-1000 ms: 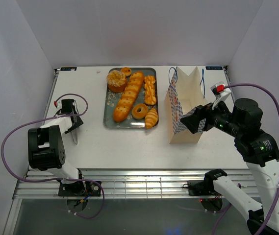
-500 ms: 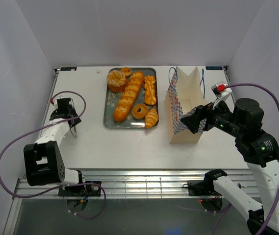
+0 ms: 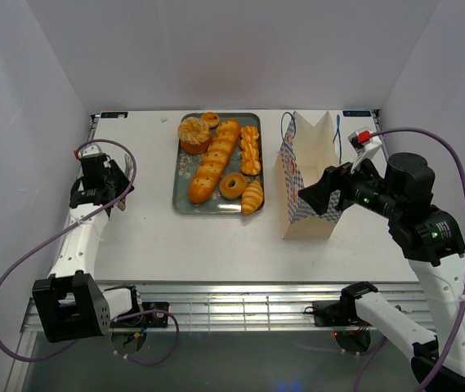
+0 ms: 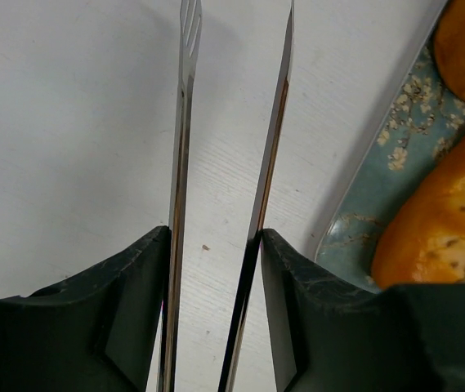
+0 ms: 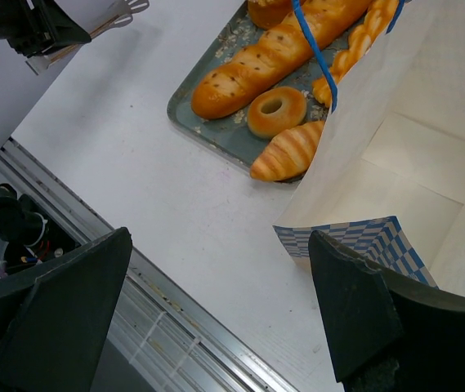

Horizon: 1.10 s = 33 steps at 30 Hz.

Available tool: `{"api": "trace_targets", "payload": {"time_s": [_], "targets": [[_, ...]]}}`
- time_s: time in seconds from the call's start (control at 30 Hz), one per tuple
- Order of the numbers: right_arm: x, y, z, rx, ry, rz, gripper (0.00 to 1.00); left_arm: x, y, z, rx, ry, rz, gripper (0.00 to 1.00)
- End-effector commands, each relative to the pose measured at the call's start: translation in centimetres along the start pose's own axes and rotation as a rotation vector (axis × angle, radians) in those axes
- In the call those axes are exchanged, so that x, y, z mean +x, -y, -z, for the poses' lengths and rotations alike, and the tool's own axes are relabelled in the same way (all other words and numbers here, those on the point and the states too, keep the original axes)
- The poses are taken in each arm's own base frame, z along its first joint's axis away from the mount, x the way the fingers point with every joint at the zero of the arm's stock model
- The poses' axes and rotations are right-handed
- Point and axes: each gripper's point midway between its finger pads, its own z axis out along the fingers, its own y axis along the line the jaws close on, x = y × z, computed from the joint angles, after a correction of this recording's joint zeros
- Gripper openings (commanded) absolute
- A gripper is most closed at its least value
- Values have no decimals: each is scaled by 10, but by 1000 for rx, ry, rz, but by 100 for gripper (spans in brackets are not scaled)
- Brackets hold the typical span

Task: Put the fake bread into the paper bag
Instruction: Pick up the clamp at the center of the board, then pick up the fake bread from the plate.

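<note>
The fake bread lies on a grey blossom tray [image 3: 182,181]: a long baguette [image 3: 213,161], a twisted stick [image 3: 250,149], a donut [image 3: 232,185], a croissant [image 3: 252,197], a cupcake [image 3: 194,135] and a small tart [image 3: 210,119]. The paper bag [image 3: 306,175] stands upright and open just right of the tray. My left gripper [image 3: 111,189] is left of the tray and is shut on metal tongs [image 4: 185,122], whose two blades point towards the table's far side. My right gripper [image 3: 318,196] hangs open over the bag's near left corner [image 5: 355,233], holding nothing.
The right wrist view shows the baguette [image 5: 273,57], donut [image 5: 277,112] and croissant [image 5: 289,153] beside the bag's blue cord handle [image 5: 318,57]. A metal rail [image 3: 240,306] runs along the table's near edge. White walls close in the table on three sides.
The left arm has stretched out and carried the tongs up and away from its base, towards the far left. Its jaws have narrowed on the tongs. The right arm has barely shifted.
</note>
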Motion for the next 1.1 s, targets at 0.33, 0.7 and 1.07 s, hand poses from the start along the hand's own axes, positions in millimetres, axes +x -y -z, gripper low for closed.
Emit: {"api": "trace_targets", "payload": {"time_s": [0.33,0.7,1.07], "targets": [[-12,-2,-4,-6,21,-13,95,-2,33,4,152,-51,24,56],[-6,5,-8,23,4,-30,95,-29,71,30,298,60,3,54],[-12,8,-15,30,-16,-30,95,-9,134,128,773,-66,14,55]]}}
